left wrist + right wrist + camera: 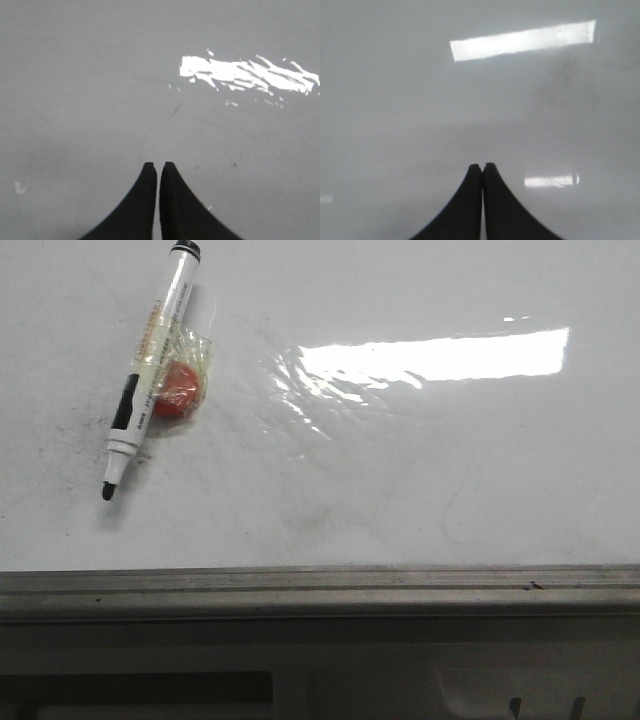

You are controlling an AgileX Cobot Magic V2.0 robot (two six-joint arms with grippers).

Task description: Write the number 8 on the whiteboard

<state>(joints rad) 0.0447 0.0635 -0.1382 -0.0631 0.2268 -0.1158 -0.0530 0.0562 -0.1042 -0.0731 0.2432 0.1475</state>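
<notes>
The whiteboard (420, 470) fills the front view, glossy white with faint grey smudges and a grey metal rim (320, 585) at the near edge. No number 8 shows on it. A white marker pen (150, 370) with a black uncapped tip lies at the far left, tip toward the rim, resting on a small red ball in clear wrap (178, 388). Neither gripper shows in the front view. My left gripper (159, 165) is shut and empty over bare board. My right gripper (483, 166) is shut and empty over bare board.
A bright light reflection (430, 355) lies across the board's middle right. Below the rim is the table's grey front edge (320, 680).
</notes>
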